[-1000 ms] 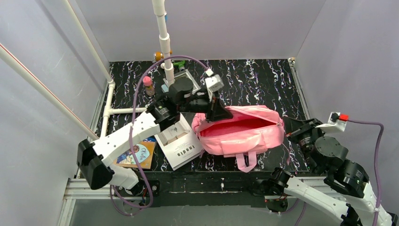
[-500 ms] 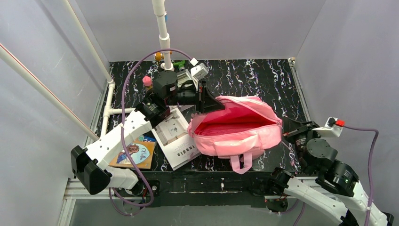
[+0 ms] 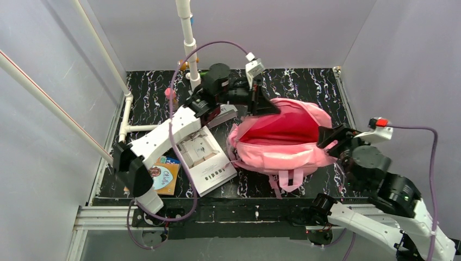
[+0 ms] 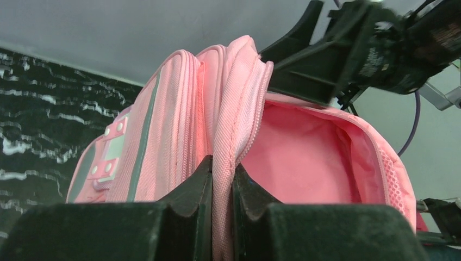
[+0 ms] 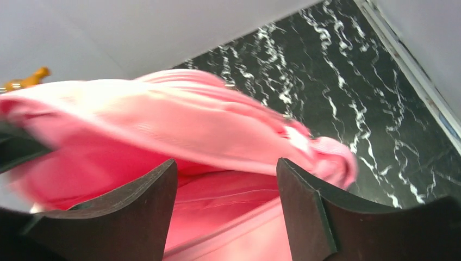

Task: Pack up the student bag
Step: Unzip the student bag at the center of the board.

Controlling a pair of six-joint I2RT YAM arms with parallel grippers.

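The student bag (image 3: 282,144) is a large pink backpack held upright mid-table with its main pocket gaping wide and its straps toward the near edge. My left gripper (image 3: 265,106) is shut on the back rim of the opening and holds that edge up. In the left wrist view the zip-edged fabric (image 4: 234,109) runs pinched between the two black fingers of the left gripper (image 4: 222,163). My right gripper (image 3: 329,138) is at the bag's right end. Its fingers stand wide apart in the right wrist view, where the right gripper (image 5: 225,168) frames the pink lining (image 5: 234,201) without gripping it.
A white box (image 3: 206,160) lies left of the bag, and a colourful book (image 3: 161,178) sits near the left front corner. A pink-capped bottle (image 3: 171,93), an orange toy (image 3: 182,65) and a green item (image 3: 205,72) stand at the back left by a white pipe (image 3: 187,41).
The left gripper has carried the bag's rim toward the back right, dragging the bag that way. The right gripper has gone from shut to open at the bag's right end.
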